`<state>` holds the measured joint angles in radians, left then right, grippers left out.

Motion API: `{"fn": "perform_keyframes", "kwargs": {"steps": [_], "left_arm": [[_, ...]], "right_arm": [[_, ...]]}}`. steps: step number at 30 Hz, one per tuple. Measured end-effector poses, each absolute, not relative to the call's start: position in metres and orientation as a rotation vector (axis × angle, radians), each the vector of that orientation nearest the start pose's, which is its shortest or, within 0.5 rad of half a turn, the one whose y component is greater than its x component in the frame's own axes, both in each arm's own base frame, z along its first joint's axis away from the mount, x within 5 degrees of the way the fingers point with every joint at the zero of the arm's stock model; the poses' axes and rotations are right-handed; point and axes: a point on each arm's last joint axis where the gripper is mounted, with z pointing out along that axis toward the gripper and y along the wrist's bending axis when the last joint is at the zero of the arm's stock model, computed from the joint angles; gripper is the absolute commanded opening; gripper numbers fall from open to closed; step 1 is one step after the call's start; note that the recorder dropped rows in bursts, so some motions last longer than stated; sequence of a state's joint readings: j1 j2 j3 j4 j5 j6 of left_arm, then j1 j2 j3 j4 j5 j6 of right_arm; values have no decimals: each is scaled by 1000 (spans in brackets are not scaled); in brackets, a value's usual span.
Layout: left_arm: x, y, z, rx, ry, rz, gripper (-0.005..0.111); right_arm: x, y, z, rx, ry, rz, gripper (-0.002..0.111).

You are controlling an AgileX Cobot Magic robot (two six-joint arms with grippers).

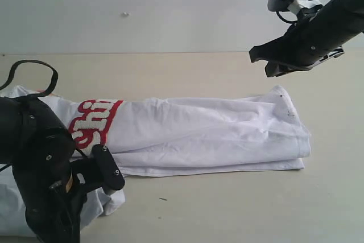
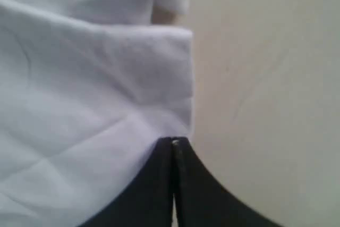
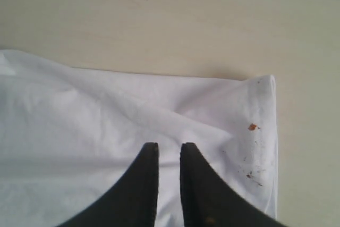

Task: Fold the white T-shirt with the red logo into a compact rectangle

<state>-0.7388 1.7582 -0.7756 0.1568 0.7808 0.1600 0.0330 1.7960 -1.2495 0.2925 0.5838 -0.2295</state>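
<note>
- Shirt (image 1: 210,132) lies on the desk (image 1: 239,209), folded into a long band running left to right, with layers stacked at its right end.
- Logo (image 1: 94,122) faces up near the left end, partly hidden behind my left arm (image 1: 34,163).
- Left fingers (image 2: 159,184) are pressed together at a corner of the shirt; I cannot tell whether any cloth is caught.
- Right fingers (image 3: 139,184) hang above the right end, a narrow gap between them, holding nothing.

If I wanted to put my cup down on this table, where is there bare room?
Bare table runs between the white T-shirt and the back wall, and again in front of the shirt from the middle to the right edge. The near left corner is crowded: the left arm sits over bunched cloth.
</note>
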Motion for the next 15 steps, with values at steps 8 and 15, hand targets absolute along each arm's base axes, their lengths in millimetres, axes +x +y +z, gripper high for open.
{"fn": "perform_keyframes", "kwargs": {"steps": [8, 15], "left_arm": [[201, -169, 127, 1535, 2804, 210, 66], [192, -190, 126, 1458, 2743, 151, 77]], "right_arm": [[381, 27, 221, -79, 2589, 225, 17], [381, 27, 221, -79, 2589, 225, 17]]}}
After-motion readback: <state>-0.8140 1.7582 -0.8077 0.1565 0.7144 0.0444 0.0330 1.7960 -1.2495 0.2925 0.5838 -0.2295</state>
